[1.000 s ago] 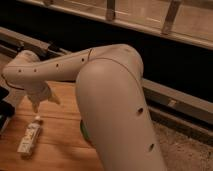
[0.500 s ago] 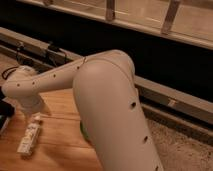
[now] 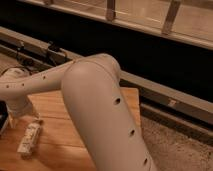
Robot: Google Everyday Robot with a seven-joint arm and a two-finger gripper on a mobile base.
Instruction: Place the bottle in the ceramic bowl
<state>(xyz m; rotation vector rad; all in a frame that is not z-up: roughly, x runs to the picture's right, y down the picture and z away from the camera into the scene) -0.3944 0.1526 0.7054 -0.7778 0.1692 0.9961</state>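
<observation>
The bottle (image 3: 29,139), slim with a white label, lies on its side on the wooden table (image 3: 55,115) at the lower left. My gripper (image 3: 16,118) is at the far left, at the end of the white arm (image 3: 95,110), just above and behind the bottle's far end. It does not hold the bottle. The ceramic bowl does not show; the thick arm hides the middle of the table.
A dark object (image 3: 2,120) sits at the left edge of the table. A metal rail with cables (image 3: 55,52) runs behind the table. Grey speckled floor (image 3: 175,150) lies to the right.
The arm has swung forward and lower, covering more of the table, and the gripper has dropped toward the bottle's far end. The bottle has not moved.
</observation>
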